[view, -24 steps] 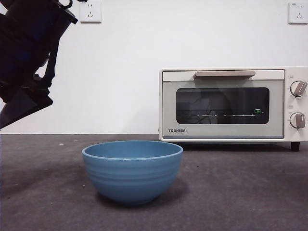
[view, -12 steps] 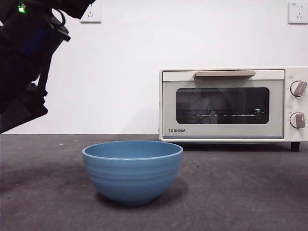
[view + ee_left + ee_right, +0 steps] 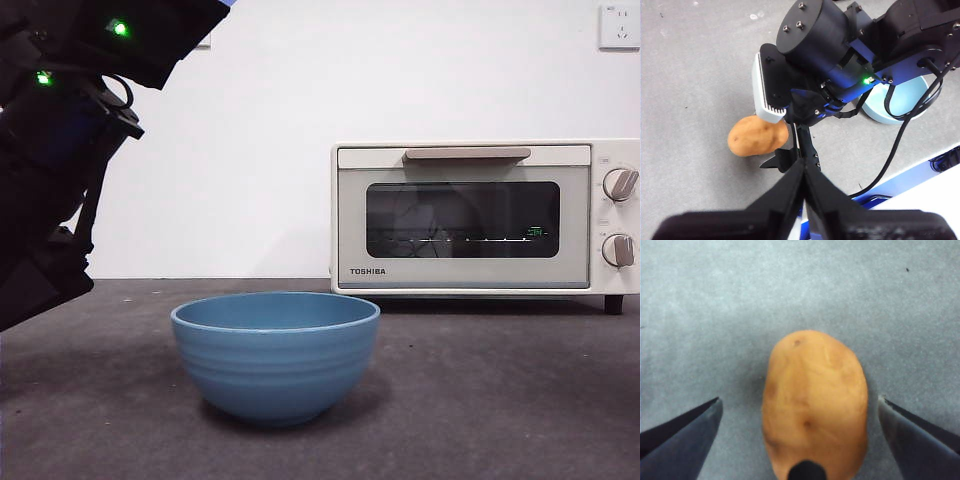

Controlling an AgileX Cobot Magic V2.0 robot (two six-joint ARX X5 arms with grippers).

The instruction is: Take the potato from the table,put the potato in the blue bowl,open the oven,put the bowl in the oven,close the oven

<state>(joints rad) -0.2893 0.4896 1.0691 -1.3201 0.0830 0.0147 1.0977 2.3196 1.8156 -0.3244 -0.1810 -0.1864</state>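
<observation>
Your right gripper (image 3: pixel 800 440) hangs right over the potato (image 3: pixel 815 402) with its jaws spread wide, one each side, neither touching yet. The potato lies on the table (image 3: pixel 715 300), well off to the side of the bowl (image 3: pixel 275 355) and out of the front view.

Stuff that could bite you:
- The potato's a smooth rounded lump. If you close off-centre, I'd bet it rolls or squirts out sideways. Centre on the fat middle first.
- Come down too far and the tips scrape the table.
- The left gripper (image 3: pixel 802 170) is pinched shut, empty, and parked close above the right arm (image 3: pixel 825 55). Lift without minding it and the two could knock each other.
- A cable (image 3: pixel 900 135) loops off the right arm near the bowl's rim in the left wrist view, so a swing toward the bowl might snag it.

Surface is matte, dark and lightly speckled, so decent grip. Behind it there's a plain white wall (image 3: pixel 260 150) with a socket (image 3: pixel 620 25) up top. The oven (image 3: pixel 480 215) sits at the back, door shut, well behind the bowl, with open table between them.
</observation>
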